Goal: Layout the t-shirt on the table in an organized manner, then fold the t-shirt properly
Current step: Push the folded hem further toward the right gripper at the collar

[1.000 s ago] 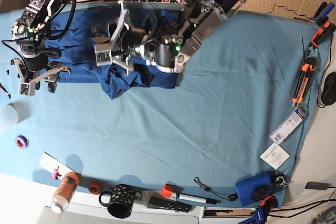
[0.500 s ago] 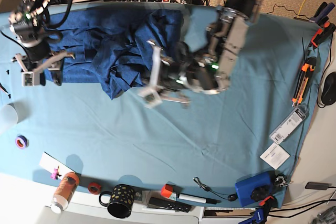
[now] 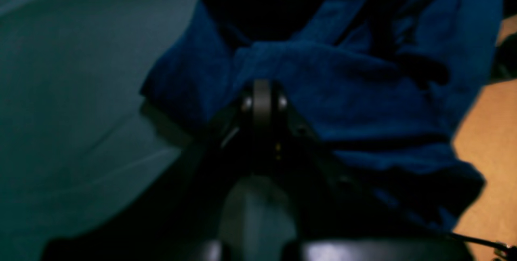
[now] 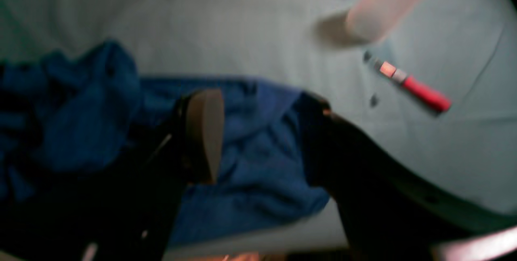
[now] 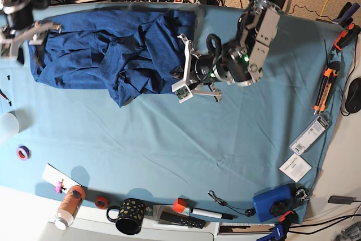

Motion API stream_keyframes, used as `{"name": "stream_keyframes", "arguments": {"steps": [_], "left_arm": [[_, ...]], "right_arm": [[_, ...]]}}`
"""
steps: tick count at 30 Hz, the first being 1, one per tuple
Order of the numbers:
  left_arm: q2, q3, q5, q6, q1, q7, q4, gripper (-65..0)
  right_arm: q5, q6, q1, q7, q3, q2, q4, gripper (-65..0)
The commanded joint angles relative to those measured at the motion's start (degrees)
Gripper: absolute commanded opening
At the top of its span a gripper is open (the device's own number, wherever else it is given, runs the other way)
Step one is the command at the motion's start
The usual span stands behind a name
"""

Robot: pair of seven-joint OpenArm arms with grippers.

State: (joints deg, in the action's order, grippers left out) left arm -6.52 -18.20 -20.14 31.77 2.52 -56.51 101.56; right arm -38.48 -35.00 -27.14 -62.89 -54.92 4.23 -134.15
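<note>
The dark navy t-shirt (image 5: 113,43) lies crumpled across the back left of the teal table (image 5: 169,150). My left gripper (image 5: 183,77) sits at the shirt's right edge. In the left wrist view its fingertips (image 3: 262,91) press together, shut on nothing above the t-shirt (image 3: 343,83), beside bare table (image 3: 60,71). My right gripper (image 5: 25,40) hovers over the shirt's far left end, blurred. Seen from the right wrist, the right gripper (image 4: 262,139) is open, its fingers (image 4: 204,131) spread wide just above the t-shirt (image 4: 250,164), gripping nothing.
A white cup (image 5: 5,125) and purple tape ring (image 5: 22,152) sit at the left edge. An orange bottle (image 5: 70,204), black mug (image 5: 130,215), marker (image 5: 203,213) and blue box (image 5: 273,204) line the front. An orange tool (image 5: 324,91) and paper tags (image 5: 307,134) lie right.
The left gripper moved from over the shirt's middle to its right edge and shut. The right arm moved up toward the back left corner. The shirt spread wider.
</note>
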Motion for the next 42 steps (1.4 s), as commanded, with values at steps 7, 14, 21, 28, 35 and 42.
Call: {"name": "stream_keyframes", "arguments": {"steps": [7,14,21,28,35,42], "left_arm": [[0.3,0.0,4.9,-3.3,1.3,3.4,1.0,-65.0],[0.3,0.0,6.1,-3.3,1.2,3.0,0.4,-65.0],[0.3,0.0,7.7,-3.5,1.0,4.2,0.3,-65.0],[0.3,0.0,8.6,-3.5,0.9,4.8,-2.0,-65.0],[0.3,0.0,4.2,-3.5,0.9,4.2,-3.9,-65.0],[2.0,0.0,-1.1,0.0,-1.7,3.4,-3.9,-65.0]], "right_arm": [[-5.0,0.5,-0.8,-2.3,-4.0,-4.6,-0.9,-35.1],[-5.7,0.5,-0.8,-3.6,-4.0,-4.7,-0.9,-35.1],[-7.0,0.5,-0.8,-3.7,-4.0,-4.7,-0.9,-35.1],[-7.2,0.5,-0.8,-3.7,-4.0,-4.7,-0.9,-35.1],[-7.2,0.5,-0.8,-3.6,-4.0,-4.7,-0.9,-35.1],[-7.2,0.5,-0.8,-3.2,-4.0,-4.7,-0.9,-35.1]]}}
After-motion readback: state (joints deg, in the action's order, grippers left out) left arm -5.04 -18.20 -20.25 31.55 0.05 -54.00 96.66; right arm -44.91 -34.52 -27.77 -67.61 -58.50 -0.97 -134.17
